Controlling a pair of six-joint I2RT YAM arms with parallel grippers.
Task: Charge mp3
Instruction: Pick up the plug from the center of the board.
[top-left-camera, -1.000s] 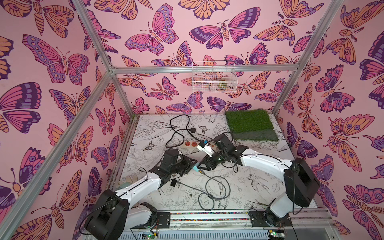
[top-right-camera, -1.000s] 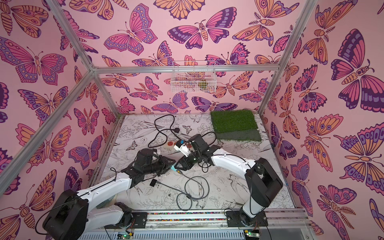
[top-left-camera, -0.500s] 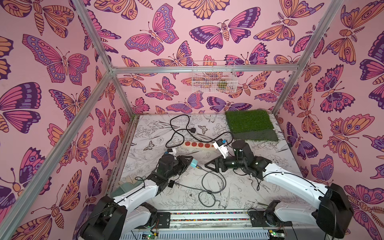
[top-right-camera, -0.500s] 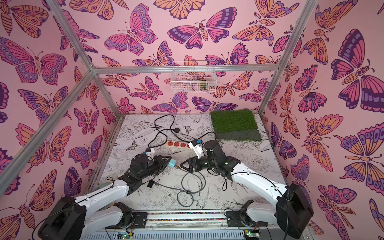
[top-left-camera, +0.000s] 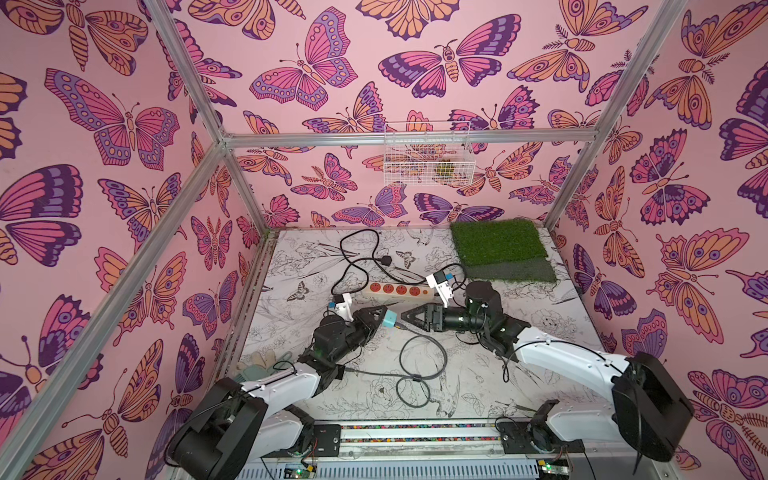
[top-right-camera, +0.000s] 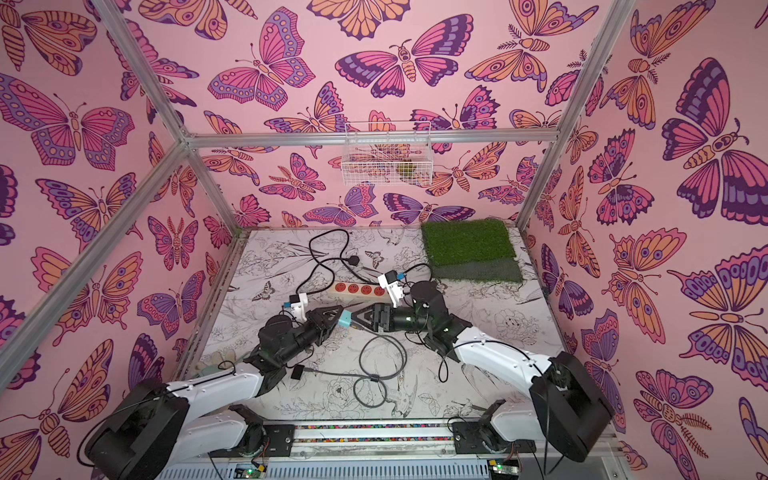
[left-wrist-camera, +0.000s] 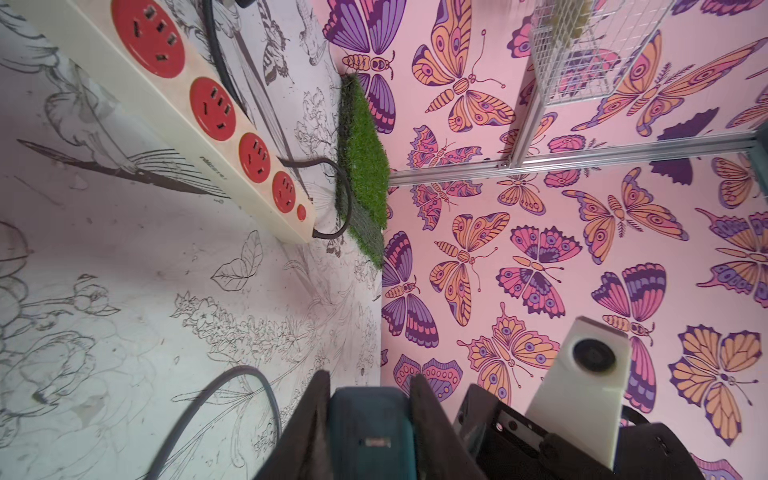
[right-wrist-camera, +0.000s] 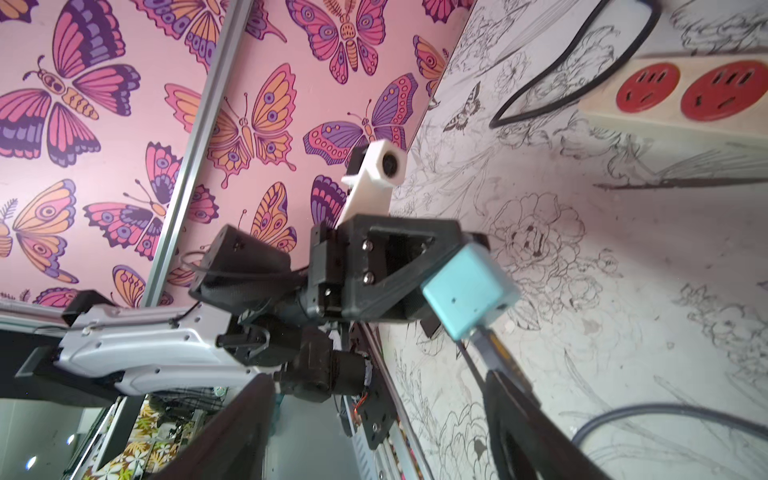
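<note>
- The table is covered by a sheet of line-drawn flowers.
- A green grass mat is laid behind the power strip, by its corded end.
- The right pincer is held released in front of the power strip, jaws spread just short of the USB plug.
- The left pincer is clenched on the teal charger adapter, facing the right one.
- A grey cable is plugged into the adapter and looped on the table.
- The mp3 is seen flat on the table at the cable's far end, well in front of the power strip.
</note>
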